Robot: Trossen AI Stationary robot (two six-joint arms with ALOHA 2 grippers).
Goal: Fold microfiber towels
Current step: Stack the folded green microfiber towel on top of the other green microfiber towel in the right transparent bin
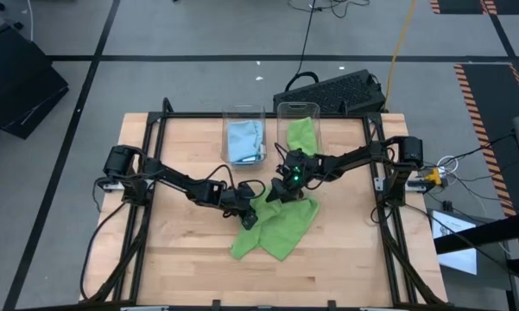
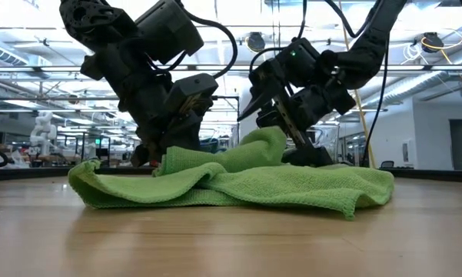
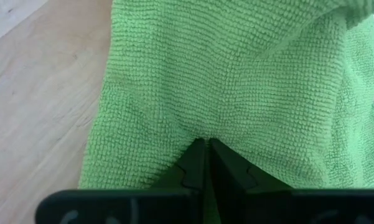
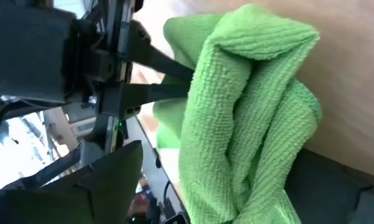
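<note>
1. At the table's (image 1: 181, 259) middle, a lime green towel (image 1: 276, 229) lies crumpled on the wood, bunched into soft folds with one flap trailing toward the near left.
2. In the low view the towel (image 2: 238, 185) sits as a low heap, its rim hemmed, with a raised ridge at the centre between the two grippers.
3. The left gripper (image 1: 249, 216) is at the towel's left edge, its jaws shut together on a pinch of the green cloth; the left wrist view shows the looped, nubby weave (image 3: 236, 93) running right up to the closed fingers (image 3: 196, 165).
4. The right gripper (image 1: 287, 192) is at the towel's far edge, jaws spread wide, with a thick gathered fold of cloth (image 4: 249, 112) standing between them.
5. Behind, two clear bins stand side by side: the left bin (image 1: 243, 117) holds a folded blue towel (image 1: 244, 140), the right bin (image 1: 298, 111) a green one (image 1: 301, 134).
6. A black case with a handle lies beyond the table's far edge.
</note>
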